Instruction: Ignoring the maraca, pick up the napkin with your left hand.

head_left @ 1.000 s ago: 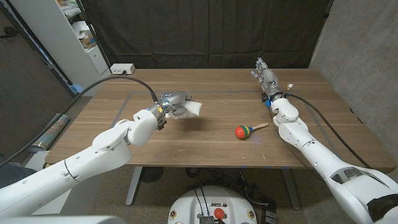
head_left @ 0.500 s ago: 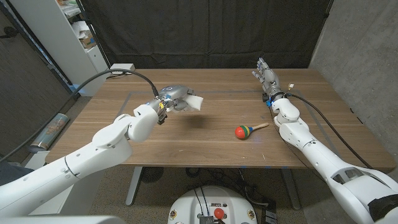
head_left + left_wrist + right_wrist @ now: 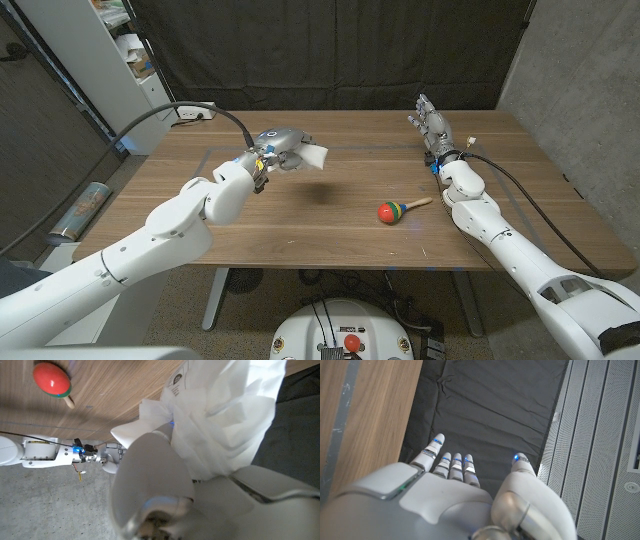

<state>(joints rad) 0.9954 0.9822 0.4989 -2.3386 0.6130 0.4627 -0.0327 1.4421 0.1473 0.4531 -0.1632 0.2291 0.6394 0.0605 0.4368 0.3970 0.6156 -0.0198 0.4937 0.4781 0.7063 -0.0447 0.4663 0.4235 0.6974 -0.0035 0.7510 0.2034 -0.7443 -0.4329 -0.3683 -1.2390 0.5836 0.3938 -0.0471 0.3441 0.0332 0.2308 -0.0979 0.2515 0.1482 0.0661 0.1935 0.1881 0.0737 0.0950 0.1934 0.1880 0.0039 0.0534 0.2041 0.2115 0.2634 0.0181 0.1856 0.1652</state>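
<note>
The one white napkin [image 3: 308, 156] is off the worktop [image 3: 330, 230], bunched in the grip of the left hand [image 3: 280, 148] and sticking out from its fingers toward the middle, its shadow on the wood below. The single maraca [image 3: 394, 210] lies well apart toward the robot's right, handle pointing to the right arm. The right hand [image 3: 432, 122] stands with fingers apart, holding nothing, at the far right of the worktop.

Napkin [image 3: 308, 156] held in left hand [image 3: 279, 148], raised above tabletop [image 3: 300, 225] left of middle, toward far edge. Maraca [image 3: 398, 209] on tabletop right of middle, nearer front edge, well apart from napkin. Right hand [image 3: 432, 123] near far right corner, behind maraca.
</note>
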